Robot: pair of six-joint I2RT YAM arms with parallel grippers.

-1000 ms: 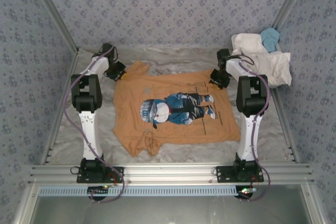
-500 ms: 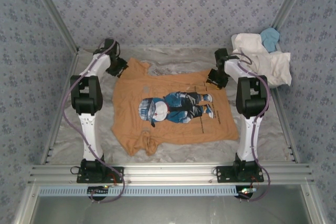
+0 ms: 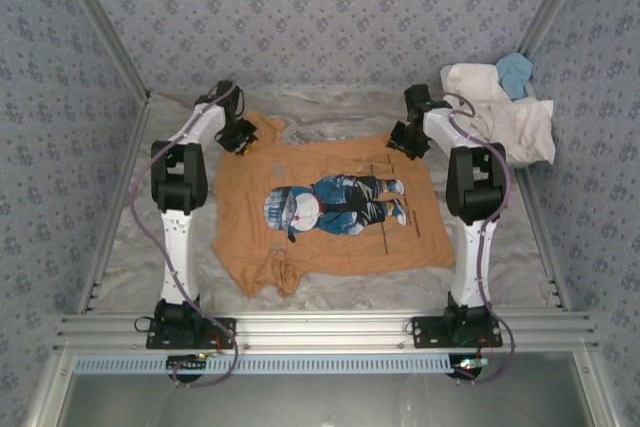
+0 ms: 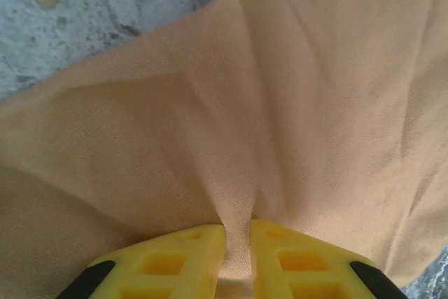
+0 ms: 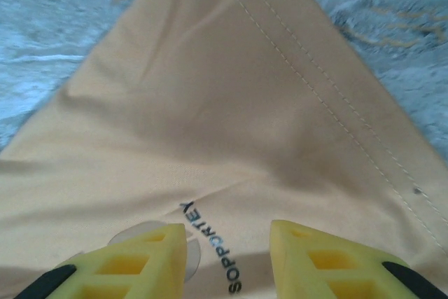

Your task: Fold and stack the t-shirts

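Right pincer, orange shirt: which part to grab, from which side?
The far right hem corner of the orange shirt. It lies flat, its stitched edge running to a point, just ahead of the open right pincer. Probably best: drop from above and close across that point.

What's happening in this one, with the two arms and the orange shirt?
A tan-orange t-shirt lies spread out, print up, on the table. The left claw is slightly open over the cloth at the shirt's far left corner. The right claw sits open over the far right hem corner, not gripping it. No fold has been made yet. A heap of white shirts and a light blue one waits at the far right.
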